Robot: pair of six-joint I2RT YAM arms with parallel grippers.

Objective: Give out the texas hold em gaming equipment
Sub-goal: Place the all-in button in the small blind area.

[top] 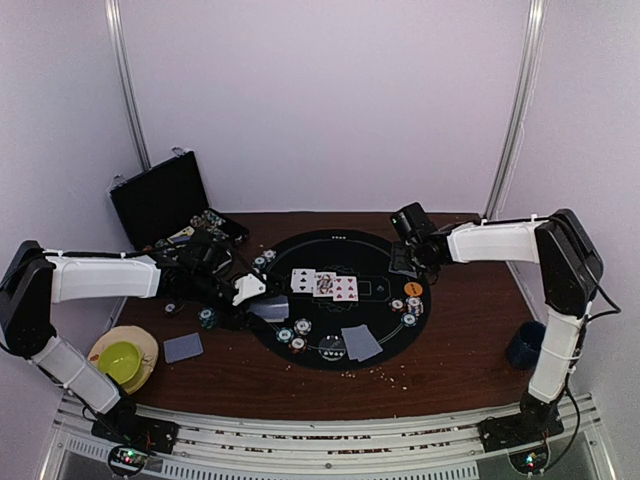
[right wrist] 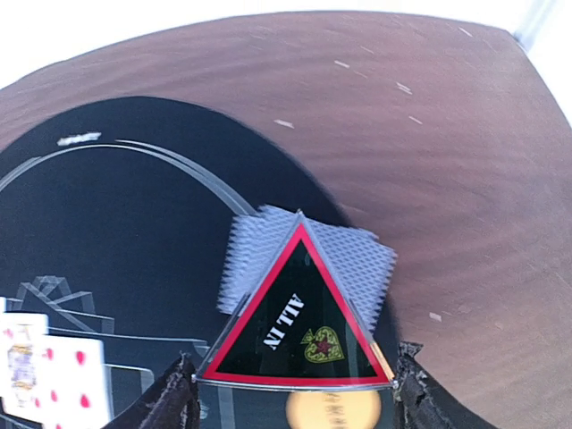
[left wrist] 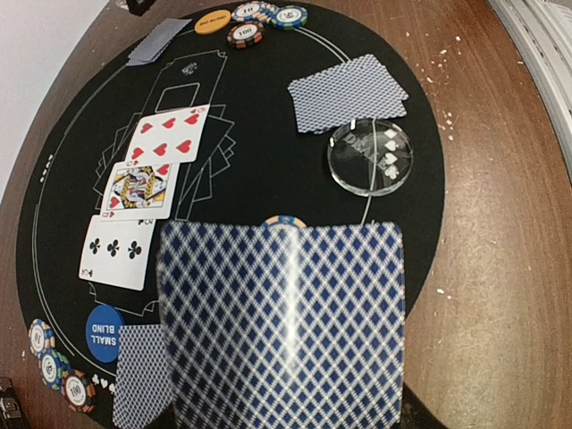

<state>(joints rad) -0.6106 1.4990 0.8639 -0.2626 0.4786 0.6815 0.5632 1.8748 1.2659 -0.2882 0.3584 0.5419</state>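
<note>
You have three face-up cards [top: 325, 285] in a row at the centre of the round black mat [top: 345, 250]: clubs, a court card, red hearts. A face-down pair [top: 361, 343] with blue-patterned backs lies at 5 o'clock, striped chips [top: 292, 335] at 7 o'clock, and a second chip cluster [top: 411, 312] sits below the orange button [top: 413, 288] at 3 o'clock. The blue SMALL BLIND button [left wrist: 105, 333] lies flat beside the clubs card. One face-down card [left wrist: 281, 322] is held above 9 o'clock, and the red-edged ALL IN triangle [right wrist: 299, 326] is held over the face-down cards [right wrist: 308, 264] at 2 o'clock

Top camera high behind bases [top: 135, 430]; wrist cameras close, seemingly sharing face-up cards [top: 325, 284]
</note>
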